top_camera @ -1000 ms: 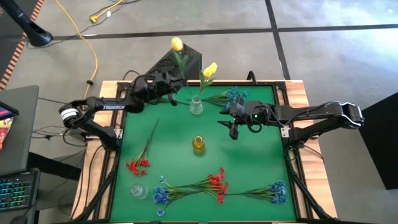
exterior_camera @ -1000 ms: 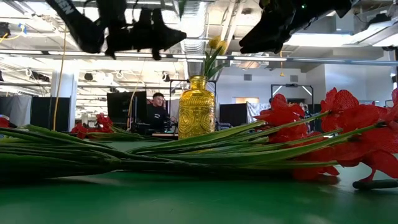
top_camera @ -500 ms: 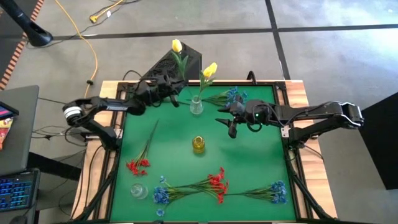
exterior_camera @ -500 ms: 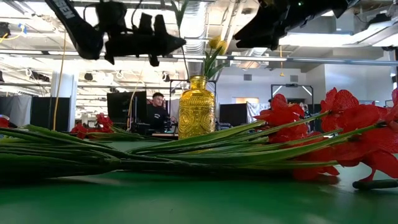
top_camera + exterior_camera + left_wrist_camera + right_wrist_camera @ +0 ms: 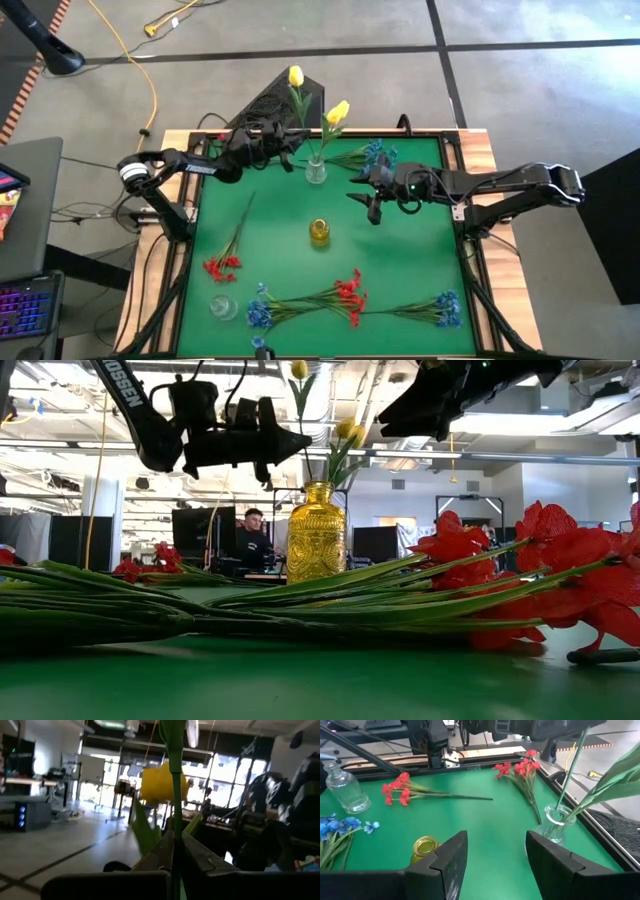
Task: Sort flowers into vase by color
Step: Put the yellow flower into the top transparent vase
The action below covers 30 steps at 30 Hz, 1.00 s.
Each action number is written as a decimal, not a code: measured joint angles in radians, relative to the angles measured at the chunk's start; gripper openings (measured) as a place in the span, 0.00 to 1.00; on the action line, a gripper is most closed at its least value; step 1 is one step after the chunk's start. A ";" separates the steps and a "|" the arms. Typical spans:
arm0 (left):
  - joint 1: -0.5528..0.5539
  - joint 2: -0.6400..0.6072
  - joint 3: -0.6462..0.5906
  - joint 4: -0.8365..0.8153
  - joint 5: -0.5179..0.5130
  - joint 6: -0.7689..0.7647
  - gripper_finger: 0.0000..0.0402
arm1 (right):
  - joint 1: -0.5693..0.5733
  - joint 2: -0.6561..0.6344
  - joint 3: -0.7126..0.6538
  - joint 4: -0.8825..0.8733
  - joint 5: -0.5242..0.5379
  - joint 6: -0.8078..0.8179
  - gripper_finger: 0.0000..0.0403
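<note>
We see the green table (image 5: 400,250) spread with flowers: a long row of blue and red sprays (image 5: 345,297) along its near edge, a red spray (image 5: 225,262) at its left, and blue ones (image 5: 372,153) at the far side. The left gripper (image 5: 287,158) hangs above the far edge, just left of the clear vase (image 5: 316,170), its fingers (image 5: 200,855) closed tight on the green stem of a yellow tulip (image 5: 295,76) that stands upright above it. A second yellow tulip (image 5: 337,112) already sits in that clear vase. The right gripper (image 5: 374,205) hovers right of the vase with its jaws wide apart, holding nothing. The small yellow vase (image 5: 319,232) stands mid-table.
</note>
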<state>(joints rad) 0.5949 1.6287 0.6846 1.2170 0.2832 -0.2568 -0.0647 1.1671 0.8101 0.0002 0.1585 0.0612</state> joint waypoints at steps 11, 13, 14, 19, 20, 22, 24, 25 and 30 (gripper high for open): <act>-0.001 0.000 0.000 -0.069 -0.005 0.028 0.00 | -0.002 0.000 0.000 0.000 0.000 0.002 0.56; -0.001 0.000 0.000 -0.078 -0.007 0.028 0.00 | -0.002 0.000 0.000 0.000 0.000 0.004 0.56; -0.001 0.000 0.000 -0.080 -0.007 0.029 0.00 | -0.002 0.000 0.000 0.000 0.000 0.008 0.56; -0.002 0.009 0.000 -0.095 -0.027 0.043 0.00 | -0.002 0.000 0.000 0.000 0.000 0.011 0.56; -0.007 0.009 0.000 -0.099 -0.039 0.053 0.00 | -0.002 0.000 0.000 0.001 0.000 0.011 0.56; -0.014 0.009 0.000 -0.105 -0.060 0.077 0.00 | -0.002 0.000 0.000 0.001 0.000 0.011 0.56; -0.021 0.009 0.001 -0.106 -0.061 0.080 0.00 | -0.002 0.000 0.000 0.001 0.000 0.010 0.56; -0.025 0.009 0.004 -0.110 -0.067 0.081 0.00 | -0.002 0.000 0.000 0.001 0.000 0.010 0.56; -0.048 0.010 0.011 -0.177 -0.108 0.106 0.00 | -0.002 0.000 0.000 0.008 0.000 0.010 0.56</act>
<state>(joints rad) 0.5474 1.6386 0.6960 1.0395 0.1752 -0.1513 -0.0662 1.1671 0.8101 0.0084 0.1581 0.0715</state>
